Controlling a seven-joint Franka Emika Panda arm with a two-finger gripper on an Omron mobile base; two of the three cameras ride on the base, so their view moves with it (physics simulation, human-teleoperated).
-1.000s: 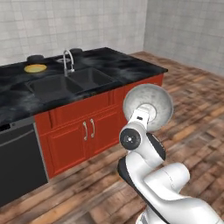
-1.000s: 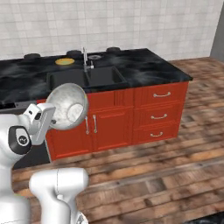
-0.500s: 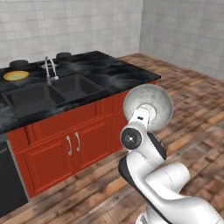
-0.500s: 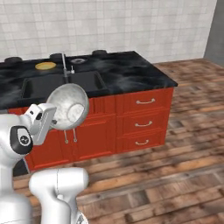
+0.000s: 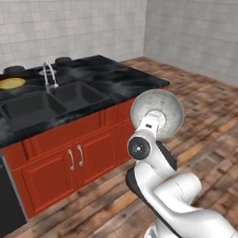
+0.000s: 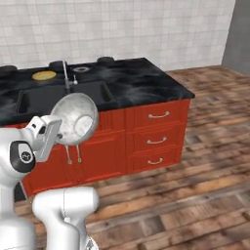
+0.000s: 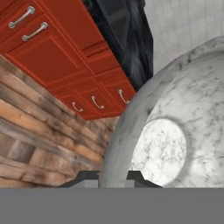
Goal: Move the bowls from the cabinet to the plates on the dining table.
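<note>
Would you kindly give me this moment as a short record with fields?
held: pale grey speckled bowl, tilted on its side, carried above the floor
gripper: gripper shut on the bowl's rim
yellow-orange plate: yellow-orange plate on the dining table, behind the sink
faucet: faucet upright behind the sink
floor: wooden planks

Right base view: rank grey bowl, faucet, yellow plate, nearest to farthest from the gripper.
1. Grey bowl: clamped by its rim in the shut gripper, in front of the island.
2. Faucet: behind the bowl, at the sink.
3. Yellow plate: on the far side of the top, left of the faucet.
</note>
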